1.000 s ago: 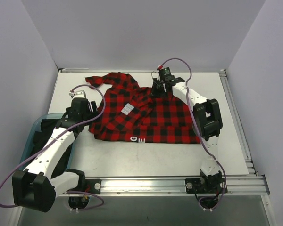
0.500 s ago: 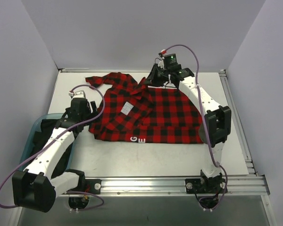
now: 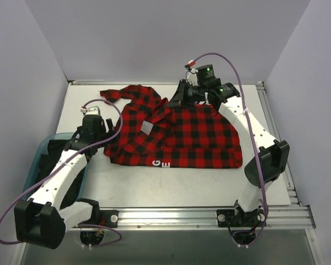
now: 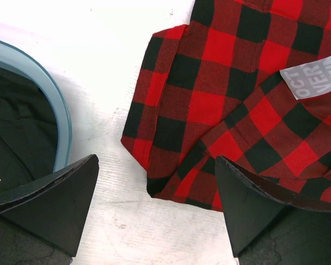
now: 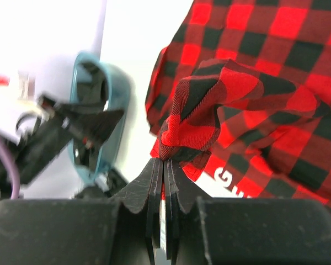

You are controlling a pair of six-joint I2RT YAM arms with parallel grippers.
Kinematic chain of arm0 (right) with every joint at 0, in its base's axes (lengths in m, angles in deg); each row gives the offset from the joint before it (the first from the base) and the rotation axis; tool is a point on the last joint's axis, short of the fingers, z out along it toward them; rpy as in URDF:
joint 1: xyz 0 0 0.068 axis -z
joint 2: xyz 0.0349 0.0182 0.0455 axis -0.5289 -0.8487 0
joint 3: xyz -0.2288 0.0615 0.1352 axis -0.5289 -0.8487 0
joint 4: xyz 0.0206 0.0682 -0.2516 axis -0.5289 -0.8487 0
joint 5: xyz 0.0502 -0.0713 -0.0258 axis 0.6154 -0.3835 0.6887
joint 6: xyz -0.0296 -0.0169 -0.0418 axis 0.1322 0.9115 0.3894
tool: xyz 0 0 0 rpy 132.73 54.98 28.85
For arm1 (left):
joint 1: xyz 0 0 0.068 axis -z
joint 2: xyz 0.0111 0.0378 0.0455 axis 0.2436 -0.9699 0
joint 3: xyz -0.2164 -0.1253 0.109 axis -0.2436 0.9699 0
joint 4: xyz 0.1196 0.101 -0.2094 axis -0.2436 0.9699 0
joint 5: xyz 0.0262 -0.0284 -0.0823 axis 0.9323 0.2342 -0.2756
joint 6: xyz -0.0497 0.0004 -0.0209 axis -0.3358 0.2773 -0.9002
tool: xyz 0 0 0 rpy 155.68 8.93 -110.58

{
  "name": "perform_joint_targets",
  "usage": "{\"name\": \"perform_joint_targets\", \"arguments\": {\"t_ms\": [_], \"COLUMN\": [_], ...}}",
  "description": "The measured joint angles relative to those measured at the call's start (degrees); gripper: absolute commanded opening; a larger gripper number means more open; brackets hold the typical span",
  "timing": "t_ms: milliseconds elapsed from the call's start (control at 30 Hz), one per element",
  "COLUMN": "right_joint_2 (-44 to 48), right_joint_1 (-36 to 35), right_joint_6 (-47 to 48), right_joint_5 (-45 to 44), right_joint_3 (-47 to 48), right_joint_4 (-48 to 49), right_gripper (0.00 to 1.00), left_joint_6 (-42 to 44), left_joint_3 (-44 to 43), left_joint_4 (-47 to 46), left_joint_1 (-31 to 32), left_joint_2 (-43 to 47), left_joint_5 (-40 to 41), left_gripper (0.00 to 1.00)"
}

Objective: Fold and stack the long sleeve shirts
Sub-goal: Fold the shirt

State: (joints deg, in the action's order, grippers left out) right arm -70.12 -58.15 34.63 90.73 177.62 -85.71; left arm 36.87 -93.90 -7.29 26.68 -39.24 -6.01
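Top view looks down on the whole bench (image 3: 154, 182) from its near edge; both wrist views closely frame the same shirt (image 3: 193, 138).

A white table (image 3: 154, 187) sits boxed by plain pale walls (image 3: 165, 38), aluminium rail (image 3: 176, 212) along its near edge.

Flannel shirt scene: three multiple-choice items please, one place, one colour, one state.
1. Where does the teal bin sit relative to the shirt? A) to its left B) to its right C) beneath it
2. The hem lettering is: A) yellow B) white C) blue
3. The right pincer is: A) open over bare table B) shut on nothing C) shut on bunched shirt fabric
Key: 1A, top view shows it left of the shirt; 2B, white letters on the check; 3C, wrist view shows cloth pinched in it.
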Motion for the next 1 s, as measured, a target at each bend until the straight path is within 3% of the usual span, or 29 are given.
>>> {"name": "perform_joint_targets", "arguments": {"t_ms": [200,333,533,667,833,1000], "right_joint_2": [1.36,3.13,9.53,11.91,12.0,12.66], "right_joint_1": [-2.82,-4.17,-5.14,-9.88,-18.25,-23.15], "right_joint_6": [7.63,17.94,30.86,37.97,47.28,55.01], "right_joint_5": [1.46,-5.55,-26.62,-44.81,-66.36,-80.21], "right_joint_3": [0.11,-1.11,-4.87,-6.82,-11.85,-22.4], "right_joint_4": [-8.13,-18.32,-28.46,-30.14,-25.07,-15.61], "right_gripper": [0.0,0.0,0.0,0.0,0.0,0.0], "left_joint_6": [0.0,0.0,-0.02,0.0,0.0,-0.02], "left_joint_3": [0.07,0.07,0.09,0.09,0.11,0.17], "left_joint_4": [-0.04,-0.07,-0.11,-0.11,-0.13,-0.11], "left_joint_1": [0.0,-0.04,-0.22,-0.31,-0.37,-0.5], "left_joint_2": [0.0,0.02,0.09,0.09,0.11,0.35], "left_joint_5": [0.04,0.04,0.04,0.09,0.33,0.72], "left_gripper": [0.96,0.95,0.96,0.96,0.96,0.96]}}
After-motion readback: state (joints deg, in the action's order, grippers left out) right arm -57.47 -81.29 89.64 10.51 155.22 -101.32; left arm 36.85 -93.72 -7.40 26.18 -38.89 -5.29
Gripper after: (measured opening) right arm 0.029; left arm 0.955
